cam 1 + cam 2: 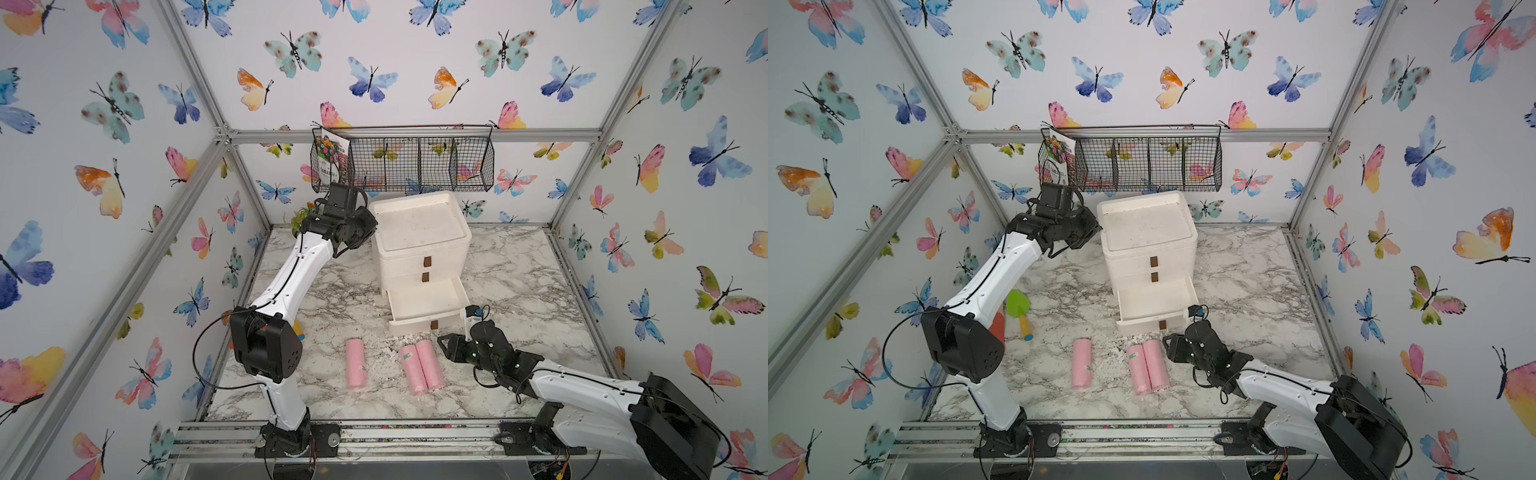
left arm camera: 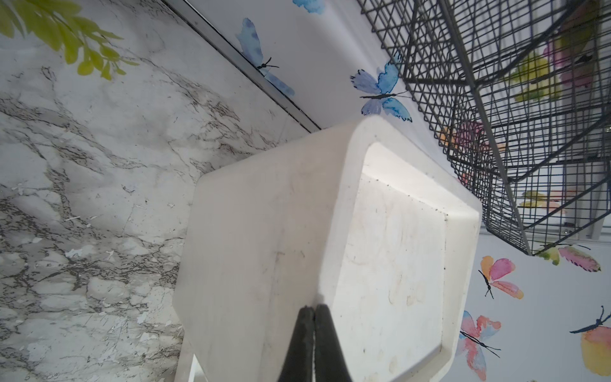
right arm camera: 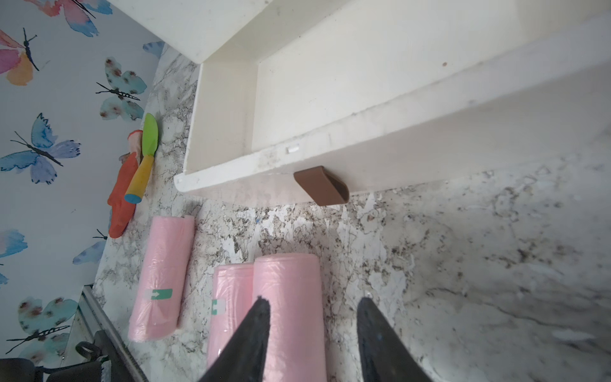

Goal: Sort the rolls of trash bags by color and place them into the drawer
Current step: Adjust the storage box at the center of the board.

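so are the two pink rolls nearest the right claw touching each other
Touching. The right wrist view shows the middle roll and the neighbour roll lying pressed flank to flank, with no marble visible between them.

Wire basket (image 1: 415,166) on back wall, green trowel (image 1: 1018,305) beside orange glove (image 3: 122,198)

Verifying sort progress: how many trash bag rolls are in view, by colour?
Pink rolls: 3, none in the open drawer
Green: 0
Yellow: 0
Total: 3
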{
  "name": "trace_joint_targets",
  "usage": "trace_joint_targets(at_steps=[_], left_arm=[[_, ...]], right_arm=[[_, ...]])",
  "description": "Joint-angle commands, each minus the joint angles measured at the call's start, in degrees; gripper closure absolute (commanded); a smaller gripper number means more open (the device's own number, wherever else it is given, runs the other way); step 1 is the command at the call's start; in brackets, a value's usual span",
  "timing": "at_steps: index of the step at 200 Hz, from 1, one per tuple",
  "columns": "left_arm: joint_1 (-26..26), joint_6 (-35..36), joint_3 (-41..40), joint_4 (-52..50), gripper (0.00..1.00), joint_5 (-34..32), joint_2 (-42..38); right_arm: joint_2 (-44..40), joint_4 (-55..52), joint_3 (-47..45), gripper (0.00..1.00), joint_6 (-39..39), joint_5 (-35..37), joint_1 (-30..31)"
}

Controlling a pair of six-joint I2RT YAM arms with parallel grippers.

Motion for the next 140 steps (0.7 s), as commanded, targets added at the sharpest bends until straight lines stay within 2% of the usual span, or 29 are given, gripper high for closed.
trace_joint_targets(at_steps=[1, 24, 45, 78, 99, 117, 130, 140], left_arm=[[-1.21, 0.36, 0.12, 1.54, 1.0, 2.3, 1.35], [-1.54, 1.76, 1.42, -0.05, 1.0, 0.8, 1.7], [-1.87, 4.13, 4.19, -3.11, 1.0, -1.2, 2.62], [-1.89, 7.94, 8.07, -7.06, 0.92, -3.3, 3.76], [-1.89, 11.13, 10.13, -8.0, 0.72, -5.12, 3.3], [-1.86, 14.51, 13.48, -9.87, 0.49, -7.12, 4.08], [-1.9, 16.57, 14.87, -10.27, 0.4, -7.44, 4.56], [-1.81, 17.65, 16.36, -11.37, 0.36, -7.73, 5.33]], right_arm=[[1.0, -10.92, 4.37, 0.44, -1.73, 1.48, 2.23], [3.65, -16.04, 8.08, 0.41, -2.27, 5.26, 5.78], [5.1, -15.59, 8.58, 0.41, -2.14, 5.52, 6.99], [4.85, -12.41, 6.84, 0.41, -0.76, 5.57, 7.19], [4.28, -12.14, 6.34, 0.41, -0.27, 5.84, 7.19], [3.73, -12.58, 6.14, 0.41, -0.09, 6.26, 7.19], [3.31, -12.7, 5.94, 0.41, -0.09, 6.37, 7.19], [3.13, -12.79, 5.88, 0.41, -0.03, 6.5, 7.19]])
